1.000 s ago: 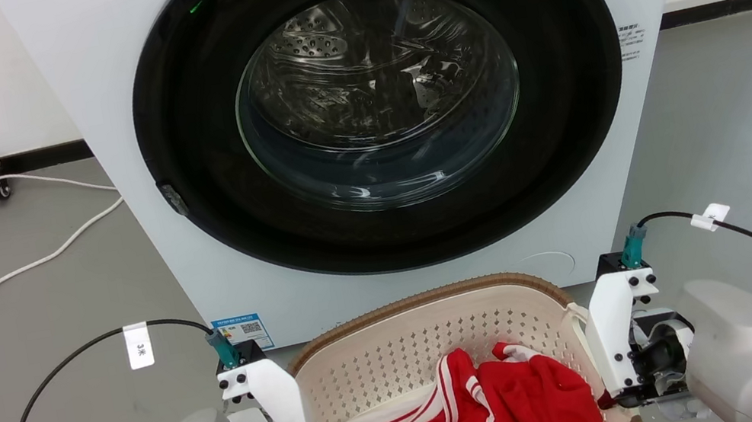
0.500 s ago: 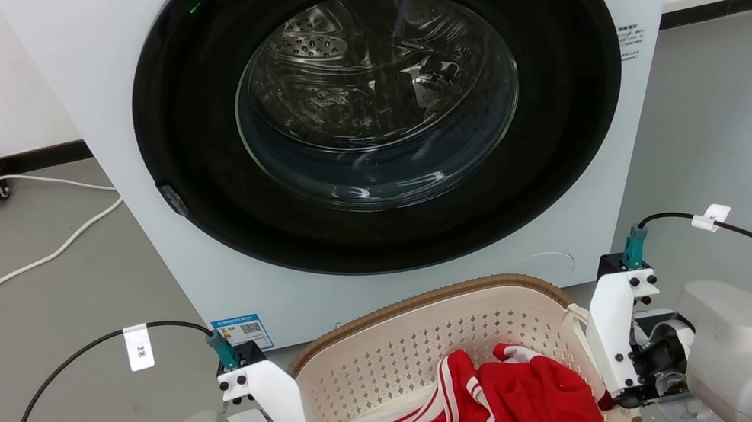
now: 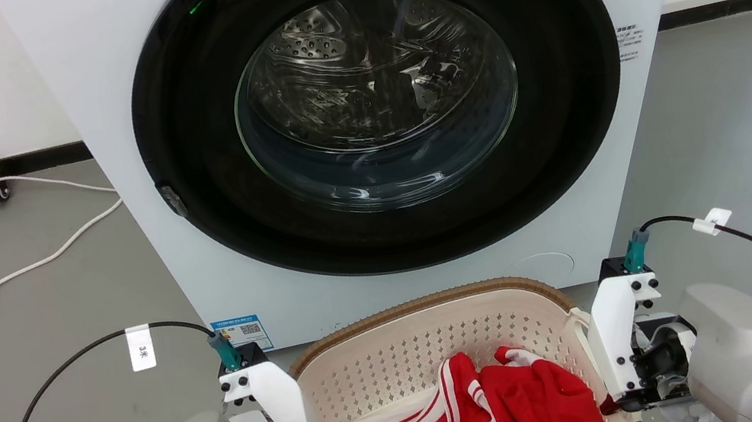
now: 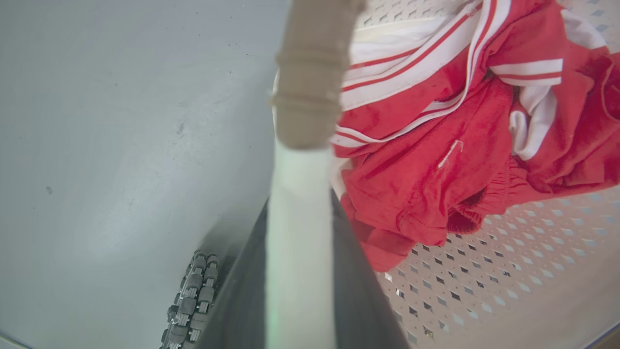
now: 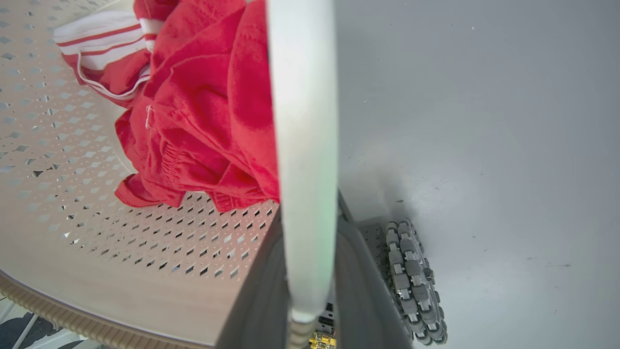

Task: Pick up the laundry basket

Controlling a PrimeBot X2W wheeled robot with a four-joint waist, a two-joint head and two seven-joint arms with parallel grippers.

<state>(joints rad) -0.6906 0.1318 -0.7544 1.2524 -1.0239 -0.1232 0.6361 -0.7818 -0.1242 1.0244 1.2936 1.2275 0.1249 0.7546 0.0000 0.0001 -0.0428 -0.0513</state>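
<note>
Well, the basket (image 3: 438, 343) sits low in the head view, just in front of the washer (image 3: 116, 94) and below its door (image 3: 376, 99). It has a red striped garment (image 3: 473, 410) heaped inside. It lies between the two arms, which flank its short ends.

In the left wrist view, the left gripper (image 4: 299, 203) has its jaws drawn in narrow, one dark finger on each side of the white left handle (image 4: 295, 300), just under the brown rim (image 4: 312, 72). The right gripper (image 5: 307, 208) is set the same way on the right handle (image 5: 302, 97). Both look clamped on their loops. I cannot tell whether the basket's base rests on the floor (image 3: 51, 299) or hangs clear of it.

The step in hand, as I judge it, is the lift itself. To do it well, both arms should rise together at an even pace so the rim stays level and the garment does not slide to one end. The spacing between the grippers should hold steady, since pulling outward would strain the thin loops and pushing inward would bow the pierced walls. The basket should come straight up before any move forward, as its far rim is close to the washer front. The cables (image 3: 63, 367) trailing from the wrists need slack, and the base wheels (image 5: 411, 276) sit close beneath.
</note>
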